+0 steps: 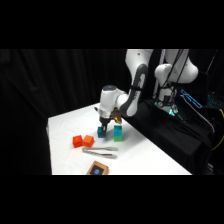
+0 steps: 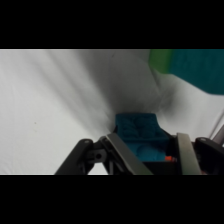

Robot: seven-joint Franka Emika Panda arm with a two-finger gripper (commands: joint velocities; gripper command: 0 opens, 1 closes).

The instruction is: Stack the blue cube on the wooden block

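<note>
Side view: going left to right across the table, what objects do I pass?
Red cube → orange cube → blue cube, under the pincer → teal-green block. I left out the tongs and the wooden block, since both lie nearer the camera and overlap this order.

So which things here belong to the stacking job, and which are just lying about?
Job: blue cube, under the gripper; wooden block at the table's near edge.
Lying about: teal-green block, two orange cubes, metal tongs.
</note>
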